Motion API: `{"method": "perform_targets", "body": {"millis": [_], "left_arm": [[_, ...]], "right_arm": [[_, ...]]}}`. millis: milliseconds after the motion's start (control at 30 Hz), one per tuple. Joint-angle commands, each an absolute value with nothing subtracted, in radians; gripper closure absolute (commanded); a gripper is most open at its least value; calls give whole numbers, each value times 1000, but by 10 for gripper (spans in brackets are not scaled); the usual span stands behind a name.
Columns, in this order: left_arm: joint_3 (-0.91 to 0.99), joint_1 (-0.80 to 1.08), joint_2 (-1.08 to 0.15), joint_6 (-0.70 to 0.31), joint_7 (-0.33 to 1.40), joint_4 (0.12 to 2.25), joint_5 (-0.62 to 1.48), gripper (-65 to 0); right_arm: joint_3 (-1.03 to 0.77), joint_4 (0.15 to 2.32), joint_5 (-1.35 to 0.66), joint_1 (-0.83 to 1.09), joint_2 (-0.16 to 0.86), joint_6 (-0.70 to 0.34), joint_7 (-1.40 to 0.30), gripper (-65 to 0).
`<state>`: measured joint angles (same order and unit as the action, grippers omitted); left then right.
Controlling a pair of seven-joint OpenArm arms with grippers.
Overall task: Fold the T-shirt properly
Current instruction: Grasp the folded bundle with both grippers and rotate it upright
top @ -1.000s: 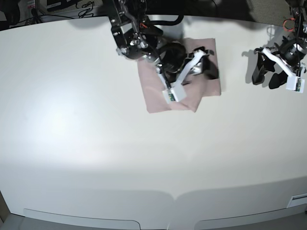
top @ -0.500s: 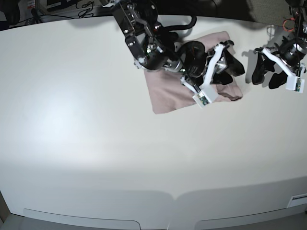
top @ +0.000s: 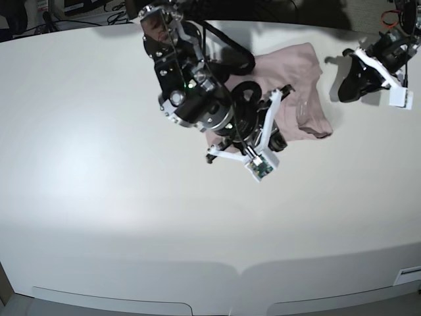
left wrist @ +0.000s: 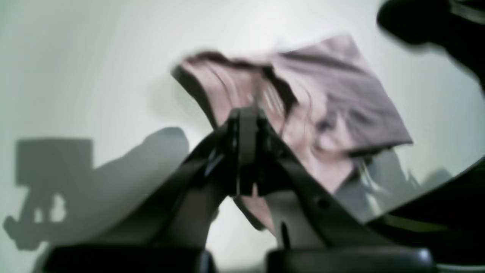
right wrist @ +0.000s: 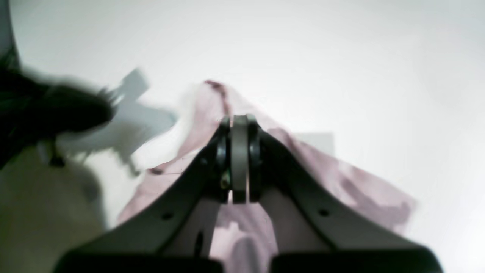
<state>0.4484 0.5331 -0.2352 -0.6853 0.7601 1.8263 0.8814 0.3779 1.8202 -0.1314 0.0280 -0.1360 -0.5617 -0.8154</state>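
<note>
Soft, matt mauve cloth of the T-shirt (top: pixel 299 85) lay wrinkled ahead of my right claw (right wrist: pixel 238 125), whose black fingers looked like smooth, faintly glossy plastic; beneath it, the table (top: pixel 99 197) showed smooth matt white.

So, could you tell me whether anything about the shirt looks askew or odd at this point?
Yes. The T-shirt is rumpled rather than squarely folded: in the left wrist view its layers bunch in loose wrinkles with uneven edges. The right claw is shut with no fabric around it; the left claw is shut, apart from the shirt.
</note>
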Motion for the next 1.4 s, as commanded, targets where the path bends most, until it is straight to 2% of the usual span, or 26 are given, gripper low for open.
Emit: {"method": "perform_targets", "body": {"millis": [0,233,400,500,733,1067,1367], "left_arm": [[428,550,-245,-698,738,1844,915,0],[178,582,-245,-698,661,1843,867,0],[76,585,-245,-684,623,1843,770,0],[41,594,-244,-641,573,1839,681,0],[31,571,-245,-478,382,1705,407,0],[46,374,-265,-445,380,1428,296,0],[79,223,-383,-429,357,1289,289,0]], "right_arm": [[361,1833,-124,11,-126,-564,-783,0],[286,1797,-111,11,-16,-561,-729,0],[289,1616,-107,-10,8,-561,-585,0],[288,1507,-105,-56,9,-561,-579,0],[287,1385,-35,-93,17,-561,-599,0],[287,1396,-30,-88,46,-562,-701,0],[287,1514,-29,39,94,-566,-692,0]]}}
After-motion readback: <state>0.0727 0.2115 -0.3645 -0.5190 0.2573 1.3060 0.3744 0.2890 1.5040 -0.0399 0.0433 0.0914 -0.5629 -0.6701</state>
